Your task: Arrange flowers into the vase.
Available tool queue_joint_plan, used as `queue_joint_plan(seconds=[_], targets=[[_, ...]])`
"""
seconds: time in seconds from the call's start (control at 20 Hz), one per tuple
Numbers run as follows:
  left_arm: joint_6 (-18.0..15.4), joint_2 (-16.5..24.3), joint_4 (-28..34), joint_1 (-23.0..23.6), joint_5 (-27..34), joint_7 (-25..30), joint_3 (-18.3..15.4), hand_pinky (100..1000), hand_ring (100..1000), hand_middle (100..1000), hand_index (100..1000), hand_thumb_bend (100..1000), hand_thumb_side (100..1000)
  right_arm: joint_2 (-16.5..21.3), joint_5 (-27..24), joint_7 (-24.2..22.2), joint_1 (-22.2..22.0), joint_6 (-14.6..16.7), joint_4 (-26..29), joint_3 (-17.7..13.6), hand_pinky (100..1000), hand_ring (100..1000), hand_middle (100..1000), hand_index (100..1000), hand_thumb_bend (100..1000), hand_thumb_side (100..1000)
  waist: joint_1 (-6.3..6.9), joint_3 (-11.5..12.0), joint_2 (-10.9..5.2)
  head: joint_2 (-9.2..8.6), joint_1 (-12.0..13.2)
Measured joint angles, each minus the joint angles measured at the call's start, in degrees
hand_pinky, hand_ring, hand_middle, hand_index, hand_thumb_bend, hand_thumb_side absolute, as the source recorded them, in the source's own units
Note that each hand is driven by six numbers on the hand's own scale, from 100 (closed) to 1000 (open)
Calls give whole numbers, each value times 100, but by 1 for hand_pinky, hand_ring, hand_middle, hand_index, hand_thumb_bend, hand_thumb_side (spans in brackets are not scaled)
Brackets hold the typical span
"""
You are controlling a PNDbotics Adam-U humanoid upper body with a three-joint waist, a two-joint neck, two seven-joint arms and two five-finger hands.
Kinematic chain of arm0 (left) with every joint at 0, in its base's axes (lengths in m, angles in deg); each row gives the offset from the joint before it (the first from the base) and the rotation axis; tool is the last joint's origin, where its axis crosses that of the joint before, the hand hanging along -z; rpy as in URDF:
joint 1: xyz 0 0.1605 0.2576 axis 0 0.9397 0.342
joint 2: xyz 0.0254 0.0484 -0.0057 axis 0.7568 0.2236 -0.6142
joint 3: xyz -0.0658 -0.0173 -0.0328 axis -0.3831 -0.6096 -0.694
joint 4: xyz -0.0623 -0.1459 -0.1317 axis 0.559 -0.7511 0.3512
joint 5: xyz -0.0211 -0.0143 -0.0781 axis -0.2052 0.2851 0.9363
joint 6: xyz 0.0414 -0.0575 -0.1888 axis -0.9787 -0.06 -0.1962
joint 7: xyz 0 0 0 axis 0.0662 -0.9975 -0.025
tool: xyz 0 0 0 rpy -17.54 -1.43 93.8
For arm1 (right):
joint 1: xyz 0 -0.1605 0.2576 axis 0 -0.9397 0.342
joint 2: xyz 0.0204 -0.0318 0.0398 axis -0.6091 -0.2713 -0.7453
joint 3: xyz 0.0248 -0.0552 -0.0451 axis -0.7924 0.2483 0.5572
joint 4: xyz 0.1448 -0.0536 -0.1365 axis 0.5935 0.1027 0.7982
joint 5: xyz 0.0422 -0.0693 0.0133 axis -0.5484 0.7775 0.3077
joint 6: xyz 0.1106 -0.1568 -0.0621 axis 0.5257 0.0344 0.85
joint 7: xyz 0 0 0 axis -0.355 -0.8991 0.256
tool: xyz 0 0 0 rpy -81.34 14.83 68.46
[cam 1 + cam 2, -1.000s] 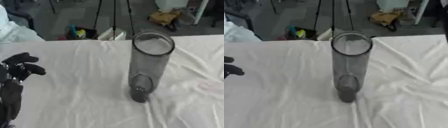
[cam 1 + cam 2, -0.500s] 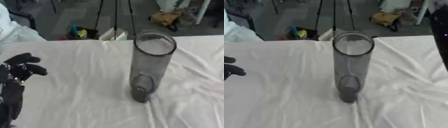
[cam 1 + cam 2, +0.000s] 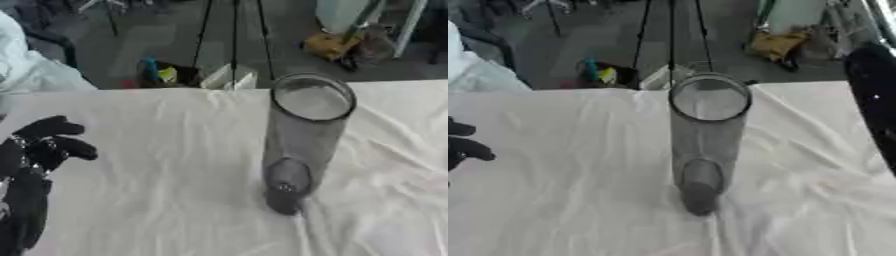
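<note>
The vase (image 3: pixel 302 142), a tall clear cylinder, is seen standing upright near the middle of the white tablecloth (image 3: pixel 166 200), with nothing inside it. The left hand (image 3: pixel 39 147) is raised at the near left edge, well apart from the vase, fingers open and holding nothing. A dark arm (image 3: pixel 875 95) is seen at the far right edge; its hand cannot be made out.
</note>
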Motion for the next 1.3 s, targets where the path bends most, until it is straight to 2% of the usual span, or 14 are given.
queue_joint_plan(seconds=[1.3], targets=[[26,-51,0,-41,-3,26,1,586,588,659,807,107,1000,-239,196,-172,-203,-98,105,136,100,100,100,264,100,608,0,31,39,-18,63]])
